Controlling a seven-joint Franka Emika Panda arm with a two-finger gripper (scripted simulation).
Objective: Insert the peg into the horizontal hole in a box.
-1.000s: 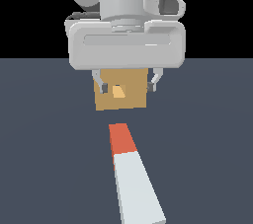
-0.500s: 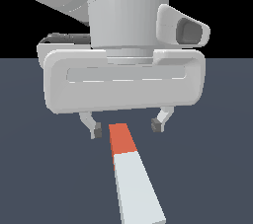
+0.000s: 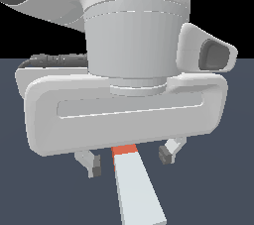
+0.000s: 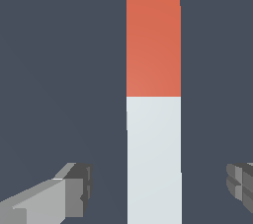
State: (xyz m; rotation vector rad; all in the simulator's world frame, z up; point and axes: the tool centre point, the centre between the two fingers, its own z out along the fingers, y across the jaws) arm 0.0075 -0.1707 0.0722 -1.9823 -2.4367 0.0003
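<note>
Straddling the flat-sided red-and-white peg, blocky grey gripper spread wide, fingers clear of it.

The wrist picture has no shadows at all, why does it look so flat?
In the wrist view the long white bar with a red-orange end and the dark floor are evenly lit, with no shadow, glare or blur. In the exterior view only the big grey gripper shows soft shading and one small highlight.
</note>
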